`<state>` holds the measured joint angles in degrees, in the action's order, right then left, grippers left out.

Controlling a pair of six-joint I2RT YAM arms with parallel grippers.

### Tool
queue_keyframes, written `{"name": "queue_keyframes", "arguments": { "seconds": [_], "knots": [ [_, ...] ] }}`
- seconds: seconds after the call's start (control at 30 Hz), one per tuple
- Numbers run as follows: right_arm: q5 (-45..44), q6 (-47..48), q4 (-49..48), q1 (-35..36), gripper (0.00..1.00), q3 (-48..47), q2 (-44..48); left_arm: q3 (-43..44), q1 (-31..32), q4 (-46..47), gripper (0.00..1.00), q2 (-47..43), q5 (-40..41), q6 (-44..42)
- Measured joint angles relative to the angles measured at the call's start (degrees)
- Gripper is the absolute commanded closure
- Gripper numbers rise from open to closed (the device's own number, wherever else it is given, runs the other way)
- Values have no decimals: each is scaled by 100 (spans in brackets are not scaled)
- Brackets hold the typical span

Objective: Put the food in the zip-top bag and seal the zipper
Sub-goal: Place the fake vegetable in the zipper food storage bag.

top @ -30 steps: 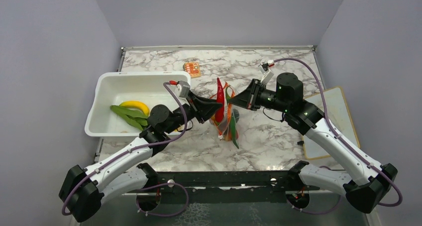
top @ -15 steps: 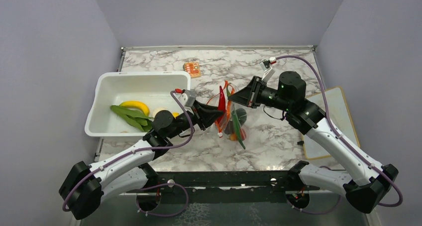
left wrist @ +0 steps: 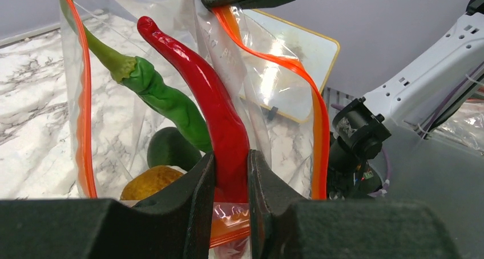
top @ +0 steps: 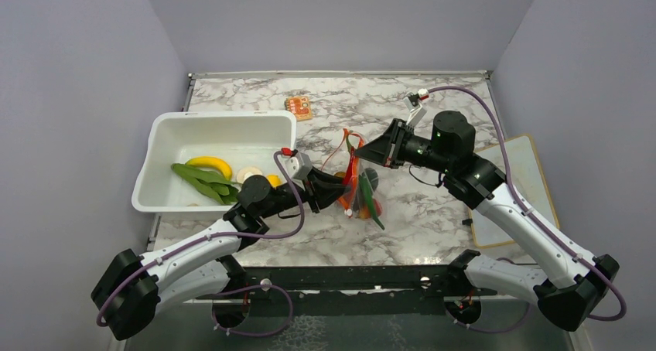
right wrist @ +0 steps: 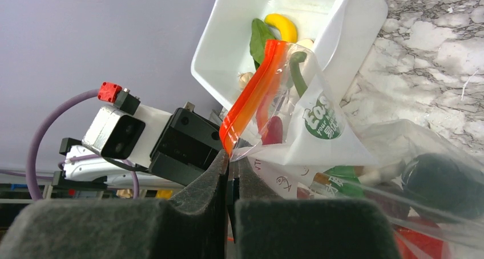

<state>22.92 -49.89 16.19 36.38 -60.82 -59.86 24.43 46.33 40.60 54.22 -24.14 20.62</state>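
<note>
The bag (top: 357, 185) hangs below the right gripper (top: 363, 156). Its fingers are pressed together on the mouth edge, partway along the zipper (right wrist: 254, 93), and the orange strip runs up and away from that pinch. We can't tell if the bag's bottom rests on the table (top: 433, 212). The mouth is unsealed, with the two runs of the strip standing well apart on either side of the left fingers in the left wrist view. The left gripper (left wrist: 231, 169) is clamped on the red chilli (left wrist: 220, 110). The fingers pinch its lower half while the tip sticks up past them towards the right gripper. A bit of orange strip shows just under the fingers, so we judge the chilli is at or in the mouth, but we can't tell if film sits between the pads and the chilli. Already inside, beyond the left fingers, are a green chilli (left wrist: 154, 90), a dark green lump (left wrist: 168, 148) and an orange lump (left wrist: 151, 182). On progress, we'd say roughly midway: several pieces are bagged and one is being fed in. Left to do: drop this chilli fully in, then seal the bag. In the tub (top: 216, 116) behind the left gripper, well apart from both sets of fingers, are a banana (top: 210, 164), green pods (top: 199, 182) and a couple of small pale bits. Sealing has not begun. The likely snag is the chilli poking out past the strip, which would block the seal.
</note>
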Motion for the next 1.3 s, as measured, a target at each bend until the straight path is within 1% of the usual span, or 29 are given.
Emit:
{"name": "queue_keyframes", "arguments": {
  "seconds": [0.07,0.1,0.17,0.27,0.37,0.43,0.6,0.73,0.97,1.17,1.3],
  "knots": [
    [0,0,0,0,99,0,0,-26,0,9,89,0,0,-13],
    [0,0,0,0,99,0,0,-39,0,9,85,0,0,-15],
    [0,2,2,0,99,0,2,-55,4,9,75,2,4,0],
    [-2,31,7,0,99,0,11,-55,4,2,56,2,24,48],
    [-13,111,39,0,99,2,48,-42,4,-140,44,-26,103,168],
    [-55,173,70,0,99,9,98,17,4,-356,39,-83,157,256],
    [-247,269,109,0,99,111,302,199,15,-837,38,-374,431,437],
    [-256,332,127,0,99,125,326,444,20,-1469,39,-688,680,490],
    [-256,378,140,0,99,125,326,1132,20,-2739,39,-415,1270,494],
    [-256,387,140,0,99,133,323,1266,20,-3305,41,-186,1480,466],
    [-267,387,140,0,99,205,323,1320,22,-3587,38,-127,1569,463]
  ]
}}
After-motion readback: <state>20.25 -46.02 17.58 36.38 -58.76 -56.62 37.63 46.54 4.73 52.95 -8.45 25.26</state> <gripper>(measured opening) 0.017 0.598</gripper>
